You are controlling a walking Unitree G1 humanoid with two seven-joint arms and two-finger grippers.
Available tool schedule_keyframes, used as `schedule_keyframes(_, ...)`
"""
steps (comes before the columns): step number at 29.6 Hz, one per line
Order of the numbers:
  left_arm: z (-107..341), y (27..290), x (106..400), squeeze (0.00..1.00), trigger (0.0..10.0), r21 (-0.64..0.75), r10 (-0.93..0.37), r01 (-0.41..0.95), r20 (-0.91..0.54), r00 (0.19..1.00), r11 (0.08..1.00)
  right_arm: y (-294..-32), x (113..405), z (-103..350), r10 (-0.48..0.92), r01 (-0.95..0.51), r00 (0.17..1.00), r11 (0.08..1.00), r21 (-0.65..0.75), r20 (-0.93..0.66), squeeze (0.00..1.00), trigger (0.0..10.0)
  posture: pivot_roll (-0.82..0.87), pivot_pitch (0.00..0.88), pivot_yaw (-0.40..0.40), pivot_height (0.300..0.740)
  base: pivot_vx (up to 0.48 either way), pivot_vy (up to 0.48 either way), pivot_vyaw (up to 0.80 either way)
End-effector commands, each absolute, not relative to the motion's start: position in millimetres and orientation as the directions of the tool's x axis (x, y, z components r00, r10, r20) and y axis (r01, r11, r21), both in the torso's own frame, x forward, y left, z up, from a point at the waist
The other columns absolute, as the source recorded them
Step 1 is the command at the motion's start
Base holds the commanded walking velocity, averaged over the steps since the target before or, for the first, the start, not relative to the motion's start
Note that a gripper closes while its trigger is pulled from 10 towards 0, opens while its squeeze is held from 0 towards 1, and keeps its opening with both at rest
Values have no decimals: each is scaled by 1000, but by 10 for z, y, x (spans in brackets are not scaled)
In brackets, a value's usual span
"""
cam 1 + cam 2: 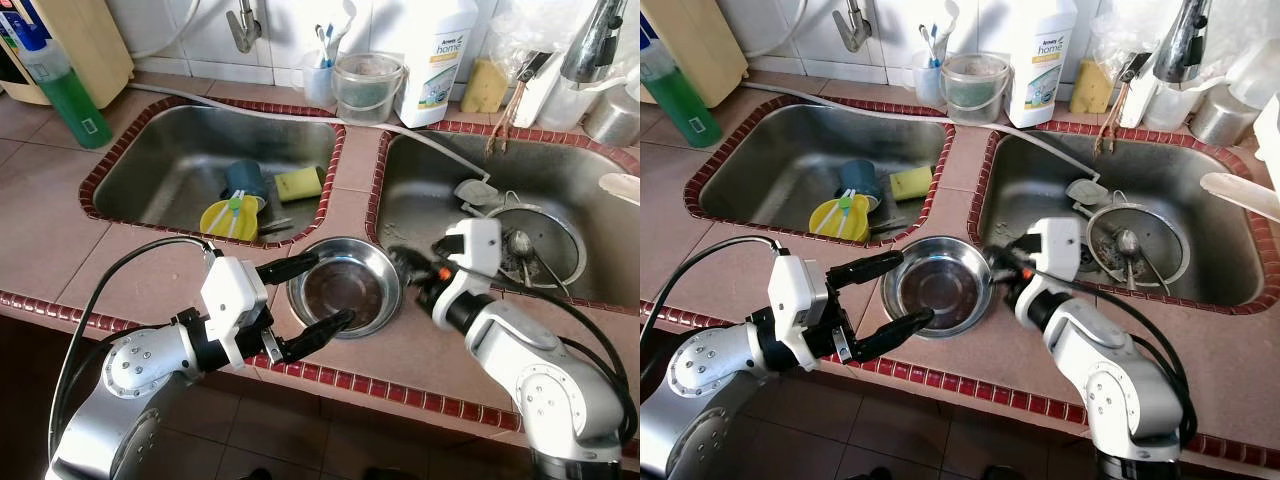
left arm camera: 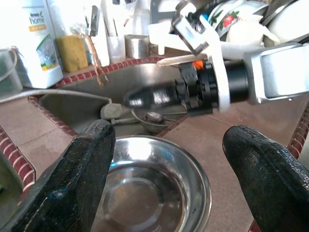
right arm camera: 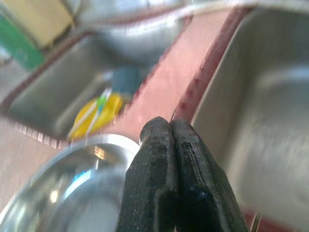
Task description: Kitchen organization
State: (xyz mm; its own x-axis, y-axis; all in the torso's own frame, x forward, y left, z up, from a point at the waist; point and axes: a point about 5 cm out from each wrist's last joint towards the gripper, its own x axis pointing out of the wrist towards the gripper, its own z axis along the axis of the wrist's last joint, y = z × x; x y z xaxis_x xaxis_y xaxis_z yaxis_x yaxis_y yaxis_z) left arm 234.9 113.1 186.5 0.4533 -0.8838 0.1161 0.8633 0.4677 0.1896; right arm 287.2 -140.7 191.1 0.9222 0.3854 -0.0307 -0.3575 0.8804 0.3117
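Note:
A round steel bowl (image 1: 343,287) sits on the tiled counter between the two sinks, near the front edge. My left gripper (image 1: 334,288) is open, its two black fingers (image 2: 77,179) spread on either side of the bowl's near-left rim, one by the far side and one by the near side. My right gripper (image 1: 400,262) is shut with its fingers (image 3: 169,164) pressed together and nothing between them. It hovers just over the bowl's right rim, at the edge of the right sink. The bowl (image 2: 149,188) looks empty.
The left sink (image 1: 160,160) holds a yellow dish (image 1: 230,218), a teal cup (image 1: 245,180) and a sponge (image 1: 298,183). A strainer with a spoon (image 1: 525,245) lies in the right sink. A white detergent bottle (image 1: 437,55), a small pail (image 1: 368,85) and a green bottle (image 1: 68,92) stand behind.

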Motion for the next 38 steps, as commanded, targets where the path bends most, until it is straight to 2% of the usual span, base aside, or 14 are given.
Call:
schedule_keyframes(1, 1868, 1131, 2343, 0, 10000, 197, -885, 862, 113, 453, 466, -1424, 2884, 1916, 364, -341, 931, 886, 315, -16, 0, 0, -163, 191, 40, 740, 0, 0, 0)
schedule_keyframes(7, 1876, 1124, 2360, 0, 10000, 202, -884, 860, 118, 453, 468, -1406, 2920, 2012, 340, -343, 938, 880, 328, 68, 0, 0, -161, 179, 42, 740, 0, 0, 0)
schedule_keyframes(8, 1879, 1124, 2364, 0, 10000, 204, -884, 860, 118, 453, 468, -1390, 2923, 2013, 340, -344, 938, 878, 332, 72, 0, 3059, -159, 177, 43, 740, 0, 0, 0)
schedule_keyframes(9, 1881, 1125, 2365, 0, 10000, 205, -884, 860, 118, 453, 468, -1377, 2921, 2009, 341, -345, 937, 877, 335, 71, 0, 8471, -159, 177, 43, 740, 0, 0, 0)
schedule_keyframes(10, 1881, 1125, 2365, 0, 10000, 205, -884, 860, 118, 453, 468, -1377, 2921, 2009, 341, -345, 937, 877, 335, 71, 0, 8471, -159, 177, 43, 740, 0, 0, 0)
schedule_keyframes(11, 1884, 1125, 2366, 0, 10000, 208, -884, 859, 118, 453, 468, -1364, 2921, 1998, 342, -343, 937, 873, 346, 67, 0, 10000, -159, 177, 43, 740, 0, 0, 0)
schedule_keyframes(12, 1886, 1126, 2371, 0, 10000, 210, -884, 859, 118, 453, 468, -1333, 2916, 1970, 365, -358, 929, 853, 380, 56, 1000, 10000, -158, 175, 43, 740, 0, 0, 0)
schedule_keyframes(18, 1886, 1127, 2370, 0, 10000, 210, -884, 859, 119, 453, 468, -1314, 2884, 1925, 400, -377, 916, 842, 387, 21, 1000, 10000, -159, 175, 42, 740, 0, 0, 0)
schedule_keyframes(24, 1889, 1119, 2371, 0, 10000, 212, -884, 858, 124, 451, 467, -1290, 2828, 1876, 482, -447, 874, 848, 285, -63, 1000, 10000, -162, 167, 33, 740, 0, 0, 0)
schedule_keyframes(38, 1888, 1108, 2371, 0, 10000, 215, -883, 857, 130, 450, 468, -1256, 2768, 1800, 549, -509, 828, 821, 258, -112, 1000, 10000, -160, 157, 29, 740, 0, 0, 0)
